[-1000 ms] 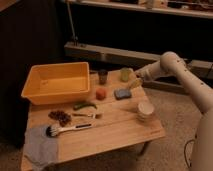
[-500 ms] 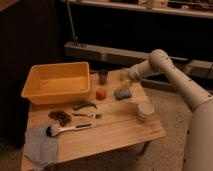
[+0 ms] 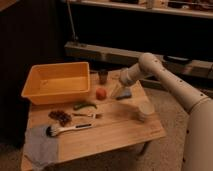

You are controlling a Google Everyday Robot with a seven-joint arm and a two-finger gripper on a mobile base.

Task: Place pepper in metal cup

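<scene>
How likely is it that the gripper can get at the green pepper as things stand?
Probably yes. The gripper is just right of the orange fruit; the pepper lies uncovered beyond, so only the fruit needs skirting.

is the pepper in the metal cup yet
No, the pepper lies on the table apart from the metal cup, while the gripper hangs by the blue sponge.
</scene>
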